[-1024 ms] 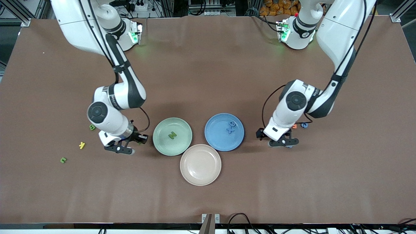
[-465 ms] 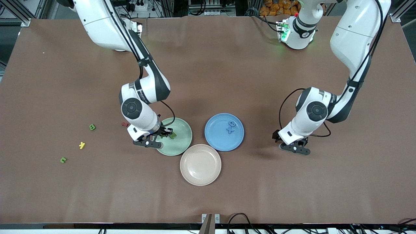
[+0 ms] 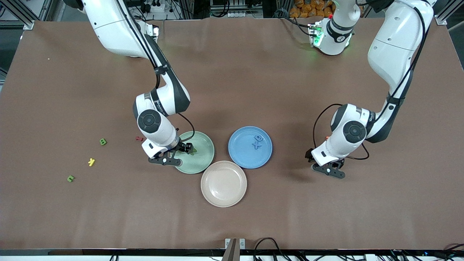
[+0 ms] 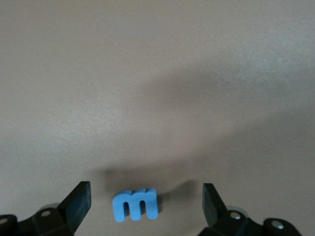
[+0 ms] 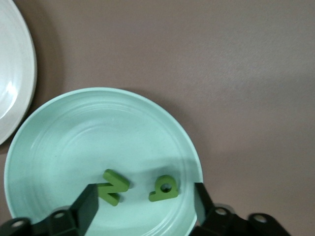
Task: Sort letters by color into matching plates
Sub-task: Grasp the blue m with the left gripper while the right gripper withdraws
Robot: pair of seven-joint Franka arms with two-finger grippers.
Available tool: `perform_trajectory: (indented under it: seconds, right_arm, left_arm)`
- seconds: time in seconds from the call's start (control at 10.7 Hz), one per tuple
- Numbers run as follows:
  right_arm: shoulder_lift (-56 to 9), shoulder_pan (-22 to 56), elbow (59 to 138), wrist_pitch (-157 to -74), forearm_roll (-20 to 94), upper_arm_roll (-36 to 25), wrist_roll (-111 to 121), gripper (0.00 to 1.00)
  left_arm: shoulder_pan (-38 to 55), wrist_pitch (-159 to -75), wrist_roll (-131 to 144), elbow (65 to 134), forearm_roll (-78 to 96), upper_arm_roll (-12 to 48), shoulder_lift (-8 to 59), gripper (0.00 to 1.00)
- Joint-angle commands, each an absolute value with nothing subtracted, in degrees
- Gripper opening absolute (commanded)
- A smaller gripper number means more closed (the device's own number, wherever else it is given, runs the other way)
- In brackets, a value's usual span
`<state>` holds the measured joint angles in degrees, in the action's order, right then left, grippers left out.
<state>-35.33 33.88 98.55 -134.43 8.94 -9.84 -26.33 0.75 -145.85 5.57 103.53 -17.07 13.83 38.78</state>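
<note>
Brown table [image 3: 232,72] — three plates [image 3: 223,183], scattered letters [image 3: 91,162].

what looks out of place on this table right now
A third, beige plate sits empty nearer the camera than the mint plate and blue plate, matching no letter colour. Otherwise nothing is spilled or damaged.

We see the mint green plate [image 3: 197,165] holding two dark green letters lying flat: an N-shaped one [image 5: 112,186] and, just beside it, a second with a round hole [image 5: 164,188]. The blue plate [image 3: 240,155] sits next to it toward the left arm's end, carrying two blue letters [image 3: 257,141] (their shapes are hard to read). On the bare desk lie a blue m [image 4: 136,205], a green letter [image 3: 103,141], a yellow one [image 3: 91,162], another green one [image 3: 70,178] and a red one [image 3: 139,138].
</note>
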Motion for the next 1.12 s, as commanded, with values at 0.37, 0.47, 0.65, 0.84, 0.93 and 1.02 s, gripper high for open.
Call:
perform_trajectory:
  seconds: [0.37,0.47,0.65,0.84,0.93,1.02]
  right_arm:
    - [-34.1,21.99,98.17,-132.19,4.06,-10.11,-8.89,1.0]
    - [-34.19,19.88,98.17,-132.19,2.56,-10.11,-7.14,1.0]
    - [-34.1,15.66,98.88,-132.28,1.76,-10.11,-4.49,1.0]
    - [-33.67,12.49,99.75,-132.54,1.76,-10.11,-4.22,1.0]
    - [-33.31,10.39,100.02,-132.54,1.84,-10.02,-4.22,1.0]
    - [-32.61,8.54,101.24,-132.8,1.85,-10.02,-4.48,1.0]
  left_arm:
    - [-0.44,-143.44,4.75,101.86,-18.28,13.89,39.81,1.0]
    - [-0.44,-143.44,4.92,101.95,-18.02,13.89,39.81,1.0]
    - [-0.44,-143.35,5.62,102.3,-17.84,13.89,39.81,1.0]
    - [-0.61,-143.35,6.41,103.36,-17.75,13.89,39.81,1.0]
    - [-0.53,-143.35,6.85,103.53,-17.75,13.89,39.81,1.0]
    - [-0.53,-143.35,7.2,103.8,-17.75,13.89,39.81,1.0]
